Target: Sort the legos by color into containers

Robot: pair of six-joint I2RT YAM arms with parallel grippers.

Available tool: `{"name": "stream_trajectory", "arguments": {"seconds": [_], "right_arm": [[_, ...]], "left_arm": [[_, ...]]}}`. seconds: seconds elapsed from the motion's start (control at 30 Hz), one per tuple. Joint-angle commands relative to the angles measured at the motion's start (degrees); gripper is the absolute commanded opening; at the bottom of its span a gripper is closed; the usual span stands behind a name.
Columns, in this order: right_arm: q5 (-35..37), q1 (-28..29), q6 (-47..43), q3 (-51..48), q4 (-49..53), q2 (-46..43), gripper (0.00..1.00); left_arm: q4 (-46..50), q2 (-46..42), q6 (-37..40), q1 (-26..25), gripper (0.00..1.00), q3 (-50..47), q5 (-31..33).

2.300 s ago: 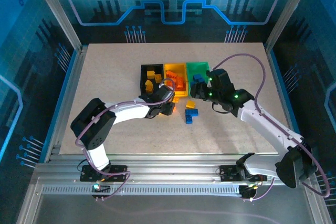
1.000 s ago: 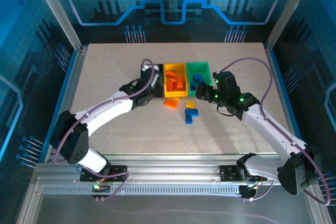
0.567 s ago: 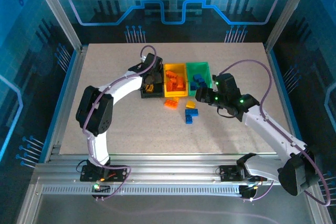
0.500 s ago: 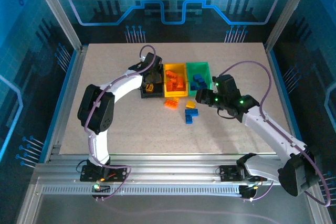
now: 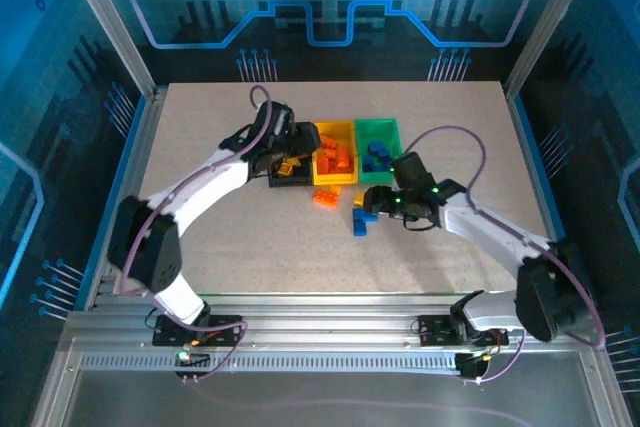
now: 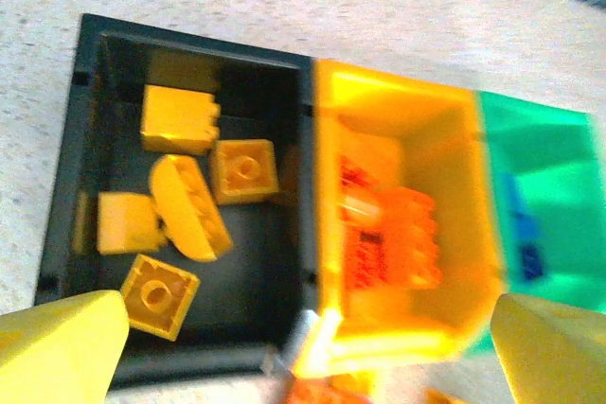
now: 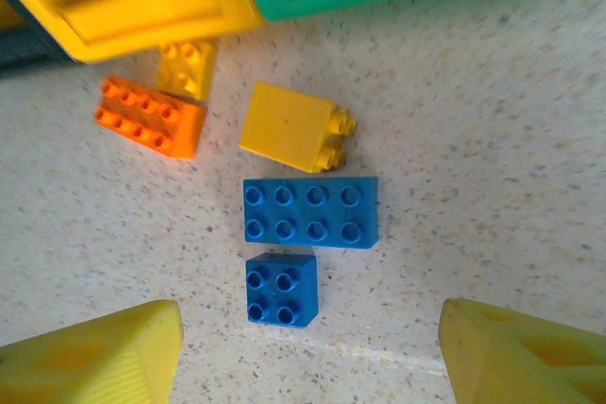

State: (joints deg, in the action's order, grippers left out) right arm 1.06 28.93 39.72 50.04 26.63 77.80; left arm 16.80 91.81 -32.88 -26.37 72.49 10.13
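Left gripper [image 6: 308, 342]: jaws wide, empty, above the black rectangular plastic bin [image 6: 194, 33]. Right gripper [image 7: 308, 352]: jaws wide, empty, with the small blue plastic brick [image 7: 281, 289] at 6 o'clock.

In the left wrist view the green bin [image 6: 549, 167] at 3 o'clock is blurred, its blue bricks [image 6: 530, 260] only smears. The orange bricks [image 6: 393, 234] in the yellow bin [image 6: 398, 92] melt into one mass. At 6 o'clock the edge cuts an orange brick [image 6: 317, 390] and both left fingers [image 6: 57, 347]. In the right wrist view the edge cuts these bins at 12 o'clock and the right fingers [image 7: 530, 352] at 6; the yellow bin's rim hides part of a yellow brick [image 7: 185, 68]. From above, the left arm [image 5: 270, 135] covers part of the black bin [image 5: 290, 184].
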Motion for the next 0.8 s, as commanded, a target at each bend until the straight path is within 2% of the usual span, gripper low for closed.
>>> {"name": "stream_trajectory", "arguments": {"seconds": [0.0, 0.2, 0.47, 0.67, 0.77], "right_arm": [[2.1, 2.5, 2.0, 4.1, -3.6, 5.2, 0.73], [7.1, 3.9, 6.2, 9.4, -5.8, 14.8, 0.73], [11.6, 3.2, 7.0, 18.9, 0.1, 27.7, 0.70], [12.2, 3.2, 7.5, 20.4, 1.7, 31.5, 0.64], [12.3, 3.2, 7.1, 20.0, 1.4, 31.7, 0.56]], "left_arm": [[-5.2, -8.4, -4.0, -3.1, 0.99, -8.3, -3.6], [-7.5, -22.6, -8.8, -7.8, 0.99, -25.0, -1.5], [-4.5, -38.1, -17.1, -8.7, 0.99, -42.0, -1.4], [0.3, -46.2, -19.2, -8.7, 0.99, -48.0, 0.7], [1.4, -47.6, -19.3, -8.6, 0.99, -48.5, 1.4]]}}
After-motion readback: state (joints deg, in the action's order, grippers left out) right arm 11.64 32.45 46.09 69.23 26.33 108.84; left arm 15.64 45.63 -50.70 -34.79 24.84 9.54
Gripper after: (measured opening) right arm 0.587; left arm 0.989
